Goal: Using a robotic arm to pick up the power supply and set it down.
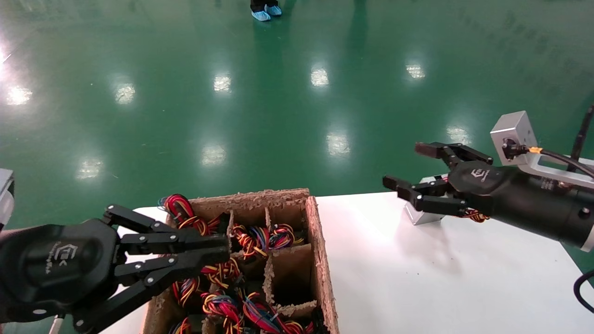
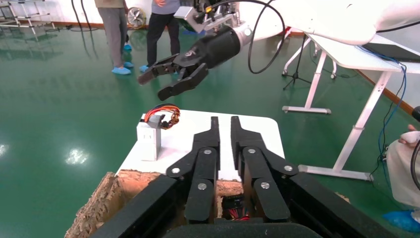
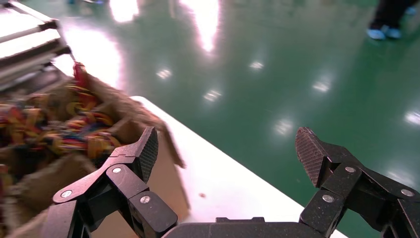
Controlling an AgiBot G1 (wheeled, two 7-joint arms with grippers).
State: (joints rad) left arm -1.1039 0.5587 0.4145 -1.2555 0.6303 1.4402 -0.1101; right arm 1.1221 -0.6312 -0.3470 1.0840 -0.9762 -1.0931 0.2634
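Observation:
A small grey power supply (image 1: 419, 215) with a loop of red and orange wires stands on the white table (image 1: 417, 278), near its far edge. The left wrist view shows it too, as the pale power supply (image 2: 148, 140) standing upright. My right gripper (image 1: 403, 165) hovers just above it and a little to its left, open and holding nothing; the right wrist view shows the same right gripper (image 3: 228, 146) with its pads wide apart over the table's edge. My left gripper (image 1: 223, 249) is shut and empty above a cardboard box (image 1: 320, 250); in its own view the left gripper (image 2: 224, 122) points towards the table.
The cardboard box has compartments holding several coloured wire bundles (image 1: 253, 239) and stands at the table's left end. Green floor surrounds the table. People (image 2: 111, 29) stand beyond it, and a white desk (image 2: 346, 29) with cables stands off to the side.

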